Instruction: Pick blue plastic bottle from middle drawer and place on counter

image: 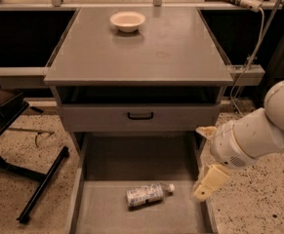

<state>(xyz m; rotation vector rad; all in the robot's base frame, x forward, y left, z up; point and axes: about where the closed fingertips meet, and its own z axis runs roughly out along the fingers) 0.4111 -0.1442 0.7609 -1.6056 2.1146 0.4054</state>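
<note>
Clear plastic, white cap: the blue plastic bottle [146, 195] lay on its side on the floor of the open middle drawer [97, 213], cap toward the right wall. The gripper [200, 162] hung over that right wall, beside the bottle and not touching it, jaws spread wide, empty. Risks, as judged: coming down from there, a finger could clip the drawer wall. The round bottle would likely roll if one finger nudged it first. Thin plastic could squirt out of a hard pinch. Behind, the grey drawer front [107, 118] with its black handle [140, 115] sat under the front edge of the counter [171, 52], so a lift straight back could snag. The cream bowl [127, 21] sat near the counter's far edge, left of centre, out of the way.
</note>
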